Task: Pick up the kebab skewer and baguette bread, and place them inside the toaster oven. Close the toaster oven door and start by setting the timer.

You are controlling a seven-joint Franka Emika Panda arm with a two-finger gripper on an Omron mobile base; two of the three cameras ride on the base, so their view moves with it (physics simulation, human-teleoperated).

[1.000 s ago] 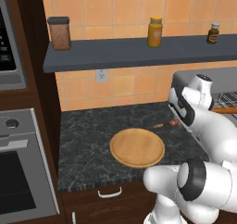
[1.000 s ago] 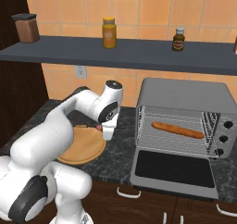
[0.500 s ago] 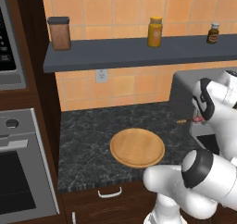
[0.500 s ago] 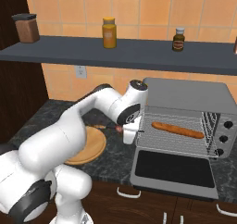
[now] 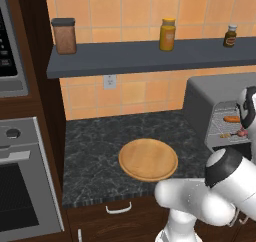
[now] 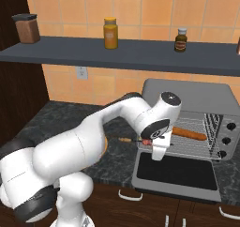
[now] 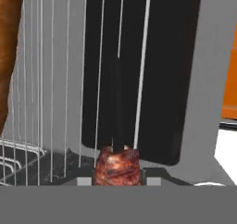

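Note:
The toaster oven [image 6: 187,92] stands open on the counter, its door [image 6: 176,169] folded down flat. The baguette bread [image 6: 188,133] lies on the wire rack [image 6: 199,146] inside. My gripper [image 6: 152,142] is shut on the kebab skewer [image 6: 125,139], held level just above the door at the oven's left front; the stick's end pokes out to the left. In the hand view a meat chunk [image 7: 116,166] sits between my fingertips, with the rack wires ahead and the baguette [image 7: 9,42] at upper left. From the left, the skewer [image 5: 234,134] hangs just below the baguette [image 5: 231,119].
A round wooden board [image 5: 148,159] lies on the dark counter left of the toaster oven [image 5: 220,98]. Above runs a shelf [image 5: 150,56] with three jars. A built-in steel oven [image 5: 20,186] fills the far left. Knobs [image 6: 227,132] line the toaster oven's right side.
My arm has swung right from over the wooden board to the toaster oven's open front, carrying the skewer with it. The baguette has stayed on the rack.

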